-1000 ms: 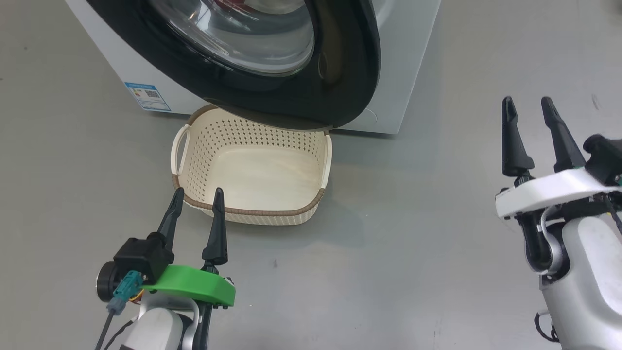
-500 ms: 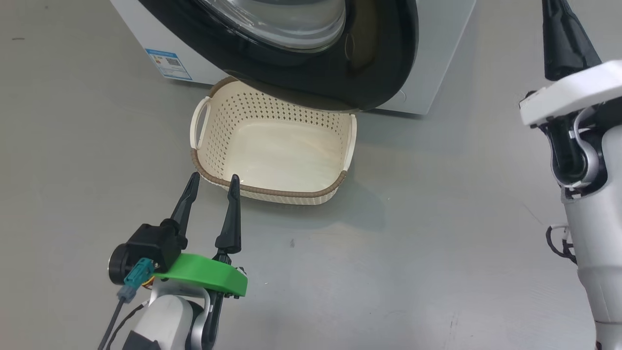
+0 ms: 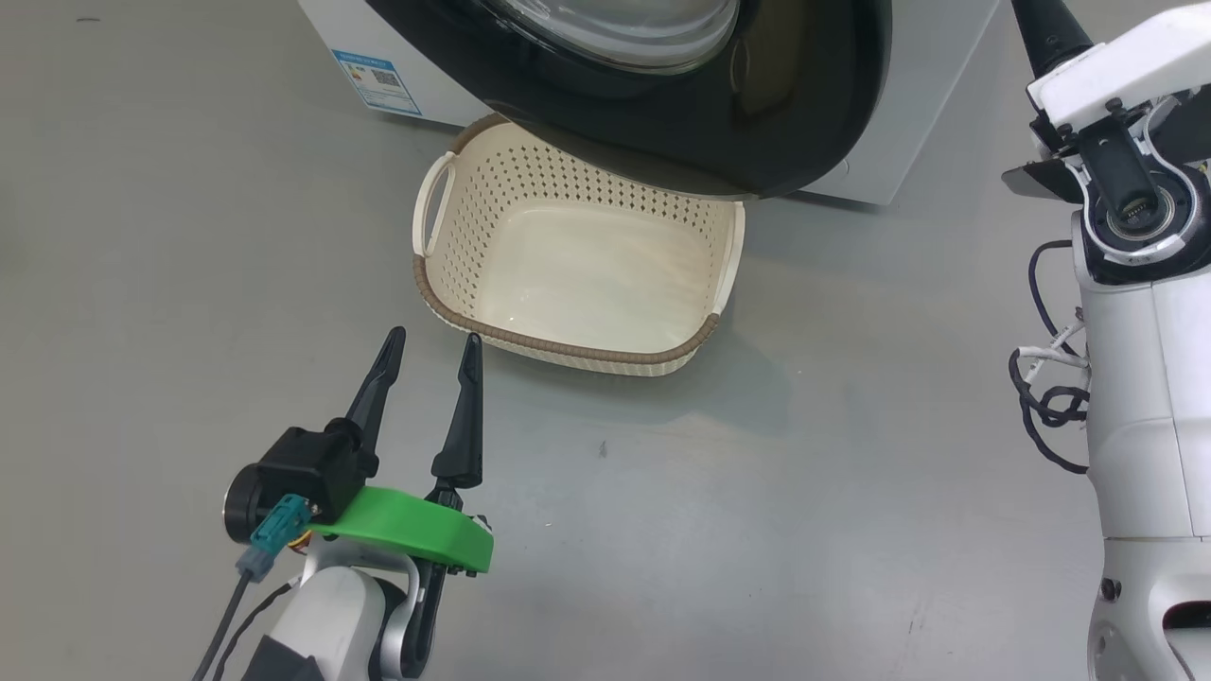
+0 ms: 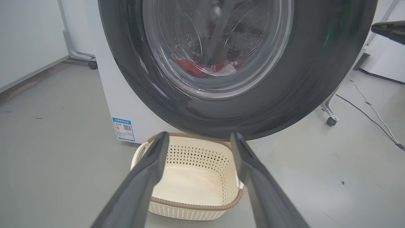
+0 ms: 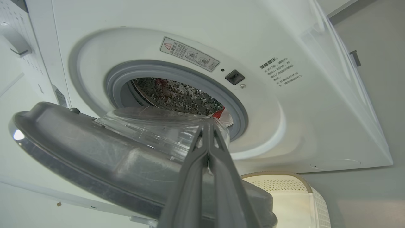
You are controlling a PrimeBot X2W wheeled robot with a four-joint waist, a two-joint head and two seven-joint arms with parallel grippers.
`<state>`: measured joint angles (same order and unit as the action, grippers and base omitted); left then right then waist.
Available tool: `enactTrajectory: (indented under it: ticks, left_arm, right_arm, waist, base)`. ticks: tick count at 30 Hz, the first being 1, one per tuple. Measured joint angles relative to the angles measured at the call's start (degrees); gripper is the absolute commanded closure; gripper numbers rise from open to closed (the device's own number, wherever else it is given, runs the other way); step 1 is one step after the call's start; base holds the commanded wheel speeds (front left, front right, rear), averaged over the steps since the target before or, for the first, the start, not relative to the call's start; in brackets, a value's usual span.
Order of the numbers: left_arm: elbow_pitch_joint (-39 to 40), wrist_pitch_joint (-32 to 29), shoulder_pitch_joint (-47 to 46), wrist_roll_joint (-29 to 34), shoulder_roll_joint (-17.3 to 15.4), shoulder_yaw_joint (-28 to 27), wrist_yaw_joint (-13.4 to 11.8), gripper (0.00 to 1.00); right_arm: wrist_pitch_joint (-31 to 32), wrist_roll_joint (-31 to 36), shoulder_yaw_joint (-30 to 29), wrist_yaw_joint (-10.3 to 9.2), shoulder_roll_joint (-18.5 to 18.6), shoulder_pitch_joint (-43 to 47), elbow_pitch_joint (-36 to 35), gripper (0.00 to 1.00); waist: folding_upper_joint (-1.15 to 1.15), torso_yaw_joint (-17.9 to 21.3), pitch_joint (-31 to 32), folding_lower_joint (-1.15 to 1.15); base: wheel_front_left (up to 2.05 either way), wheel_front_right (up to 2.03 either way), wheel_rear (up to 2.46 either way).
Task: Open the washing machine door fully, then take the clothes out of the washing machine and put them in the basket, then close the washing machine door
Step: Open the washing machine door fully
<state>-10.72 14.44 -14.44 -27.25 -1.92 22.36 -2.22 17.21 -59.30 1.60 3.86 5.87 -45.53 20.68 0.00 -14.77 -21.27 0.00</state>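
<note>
On the floor [image 3: 851,492] at the washing machine [image 5: 316,110]: basket [image 3: 568,344], beneath the part-open door [image 3: 785,113]. Clothes [image 4: 205,68]: inside the drum [image 5: 177,91]. My left tool [image 3: 432,337]: wide, near the basket. My right tool [image 5: 208,127]: closed, by the door.

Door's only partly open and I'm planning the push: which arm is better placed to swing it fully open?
Probably right. The right gripper, shut, is up at the inner side of the washing machine door. The left gripper is open, low before the basket, facing the door's outer face.
</note>
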Motion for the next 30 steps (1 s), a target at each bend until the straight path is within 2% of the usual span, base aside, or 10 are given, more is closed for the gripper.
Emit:
enactTrajectory:
  ticks: [8,15,21,30]
  left_arm:
    - [0.0,0.0,-0.6,-1.1,0.0,0.6,-0.3,0.0]
    - [0.1,0.0,-1.0,-1.5,0.0,0.6,-0.5,0.0]
    - [0.0,0.0,-1.0,-1.6,0.0,1.0,-0.6,0.0]
    - [0.0,0.0,-1.0,-1.6,0.0,1.5,-0.6,0.0]
  right_arm:
    - [8.6,-11.5,-5.2,-5.26,-0.9,-5.2,4.2,1.0]
    - [14.3,-15.9,-6.0,-8.76,-0.9,-8.3,7.2,1.0]
    - [17.5,-19.7,-7.6,-10.09,-1.2,-9.8,9.5,1.0]
    - [20.6,-21.7,-8.1,-10.66,-1.3,-11.0,12.8,1.0]
  waist:
    - [0.0,-1.3,-1.2,0.0]
    - [0.0,-2.0,-1.6,0.0]
    - [0.0,-2.2,-1.5,0.0]
    - [0.0,-2.6,-1.1,0.0]
  base:
    - [0.0,0.0,0.0]
    - [0.0,0.0,0.0]
    - [0.0,0.0,0.0]
    - [0.0,0.0,0.0]
